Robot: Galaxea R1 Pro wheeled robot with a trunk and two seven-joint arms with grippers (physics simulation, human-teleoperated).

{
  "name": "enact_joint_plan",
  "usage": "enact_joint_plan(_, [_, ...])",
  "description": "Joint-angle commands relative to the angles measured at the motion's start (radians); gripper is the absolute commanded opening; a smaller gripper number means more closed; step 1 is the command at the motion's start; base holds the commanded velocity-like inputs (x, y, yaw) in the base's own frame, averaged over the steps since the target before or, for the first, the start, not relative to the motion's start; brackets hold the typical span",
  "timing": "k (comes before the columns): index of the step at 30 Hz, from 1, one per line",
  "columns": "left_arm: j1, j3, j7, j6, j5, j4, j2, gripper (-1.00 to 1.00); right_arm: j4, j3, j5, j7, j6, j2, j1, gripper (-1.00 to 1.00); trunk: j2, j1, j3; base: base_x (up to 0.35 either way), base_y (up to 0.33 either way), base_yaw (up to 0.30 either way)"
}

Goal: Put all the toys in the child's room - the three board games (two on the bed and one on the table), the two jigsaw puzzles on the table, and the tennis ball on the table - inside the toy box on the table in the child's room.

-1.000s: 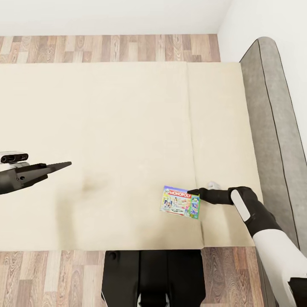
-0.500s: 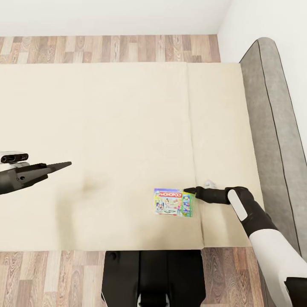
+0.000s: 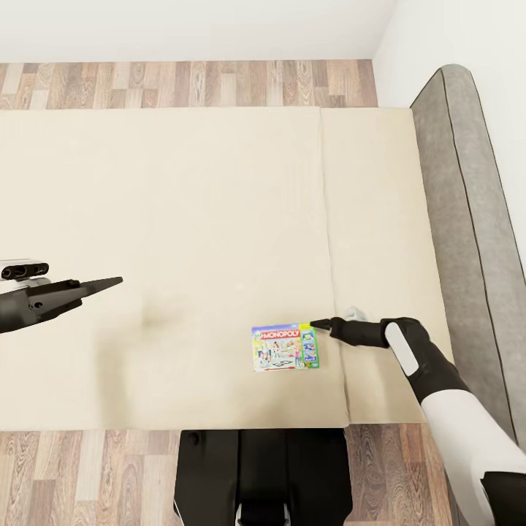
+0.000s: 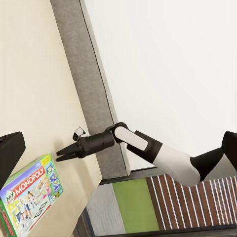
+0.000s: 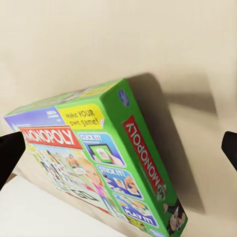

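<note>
Head view: right gripper (image 3: 315,324) low over the bed (image 3: 183,219), tips at the near corner of the Monopoly box (image 3: 285,348), touching it or just short; cannot tell which. Box flat on the bed, just ahead of and below the tips. Left gripper (image 3: 113,280) idle, well apart from the box.

Left wrist view: right gripper (image 4: 61,155) seen edge-on, pointing at the box (image 4: 29,197) just beyond its tips. Left jaws spread, one tip at either edge of the picture.

Right wrist view: jaws wide apart, a fingertip (image 5: 10,153) at each side, holding nothing; box (image 5: 94,163) ahead between them, green side wall facing the camera.

Best done, by judgement: come lower, straddle one thin edge with a finger above and one below, close firmly, lift without tilting.

Against the earlier frames: box slid away from the headboard side and turned squarer to the bed edge; right gripper followed it. Left gripper unmoved.
</note>
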Motion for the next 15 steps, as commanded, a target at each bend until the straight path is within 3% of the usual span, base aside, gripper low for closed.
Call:
enact_joint_plan(1, [0.000, 0.000, -0.004, 0.011, -0.001, 0.000, 0.000, 1.00, 0.000, 0.000, 0.003, 0.004, 0.003, 0.001, -0.001, 1.00, -0.002, 0.001, -0.001, 0.000, 0.000, 0.000])
enact_joint_plan(15, [0.000, 0.000, -0.004, 0.010, -0.001, 0.000, 0.000, 1.00, 0.006, 0.015, 0.005, 0.000, 0.002, 0.004, 0.001, 1.00, -0.002, 0.001, -0.001, 0.000, 0.000, 0.000])
